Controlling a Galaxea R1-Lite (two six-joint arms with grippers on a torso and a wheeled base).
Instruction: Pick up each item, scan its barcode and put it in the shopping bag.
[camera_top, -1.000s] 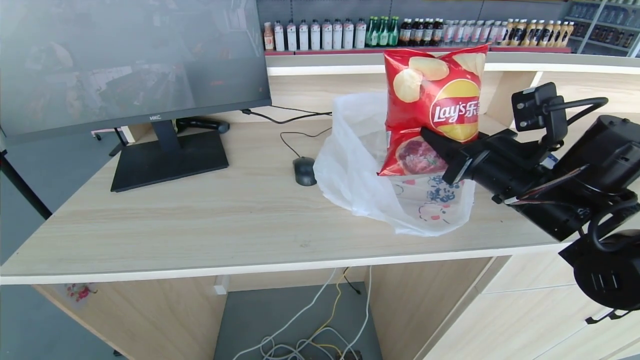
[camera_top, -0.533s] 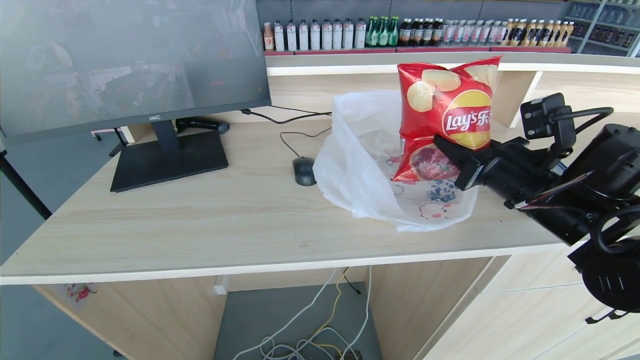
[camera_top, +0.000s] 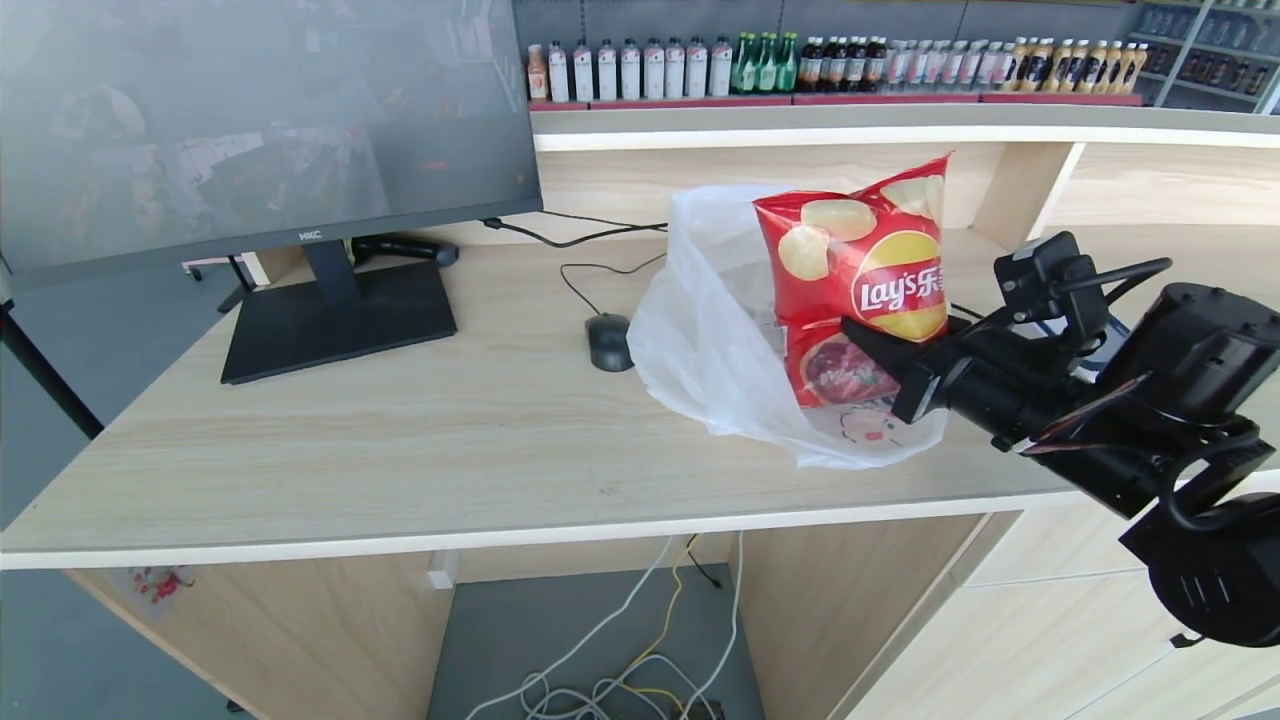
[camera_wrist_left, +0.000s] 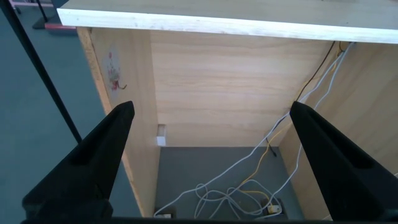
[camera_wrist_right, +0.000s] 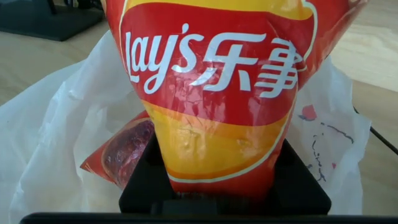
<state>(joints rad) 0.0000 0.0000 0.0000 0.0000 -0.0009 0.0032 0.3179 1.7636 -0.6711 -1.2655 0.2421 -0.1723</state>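
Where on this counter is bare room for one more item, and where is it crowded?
Widest free patch: the counter front, bordered by monitor base, mouse and shopping bag. Smaller gap: between monitor base and mouse. Crowded: right end, where the right claw holds the chip bag.

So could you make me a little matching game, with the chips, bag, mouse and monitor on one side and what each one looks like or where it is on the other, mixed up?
1 chips
2 bag
3 mouse
4 monitor

A small and black, flat on the counter
B white, lying open on the counter
C red, clamped in the right gripper
D dark screen, on its stand at the left

Pairs: 1-C, 2-B, 3-A, 4-D
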